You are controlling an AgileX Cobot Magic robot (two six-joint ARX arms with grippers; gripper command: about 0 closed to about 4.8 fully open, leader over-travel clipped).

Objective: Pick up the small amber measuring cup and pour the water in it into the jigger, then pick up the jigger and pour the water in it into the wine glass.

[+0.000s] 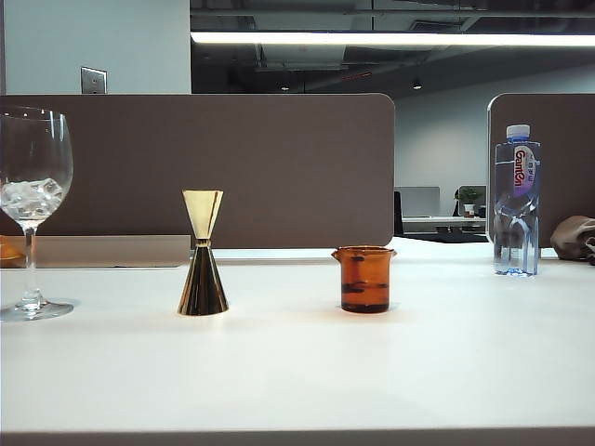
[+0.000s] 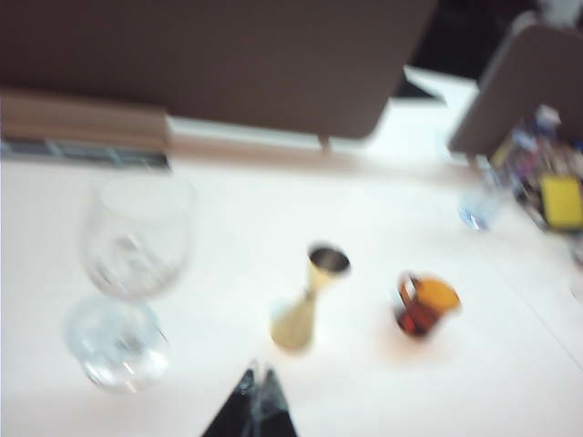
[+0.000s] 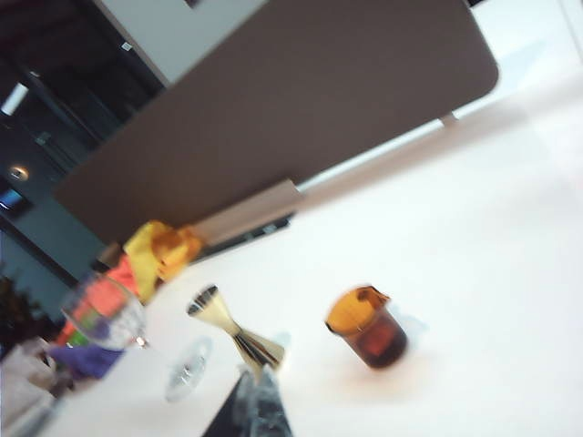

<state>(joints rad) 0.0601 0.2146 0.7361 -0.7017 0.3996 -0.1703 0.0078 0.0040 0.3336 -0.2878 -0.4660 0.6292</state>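
Note:
The small amber measuring cup (image 1: 363, 279) stands upright on the white table (image 1: 297, 372), right of centre. The gold jigger (image 1: 203, 255) stands to its left, and the wine glass (image 1: 33, 177) stands at the far left with clear icy pieces in its bowl. I cannot make out the water in the cup. Neither arm shows in the exterior view. In the blurred left wrist view my left gripper (image 2: 258, 378) hangs above the table, tips together, short of the jigger (image 2: 305, 305), cup (image 2: 424, 305) and glass (image 2: 137, 241). My right gripper (image 3: 258, 381) is shut and empty, well short of the jigger (image 3: 232, 330) and cup (image 3: 366, 326).
A plastic water bottle (image 1: 517, 200) stands at the back right. Brown partition panels (image 1: 232, 167) wall off the far side of the table. A brownish bundle (image 1: 575, 237) lies beside the bottle. Colourful clutter (image 2: 556, 182) sits in front of the right panel.

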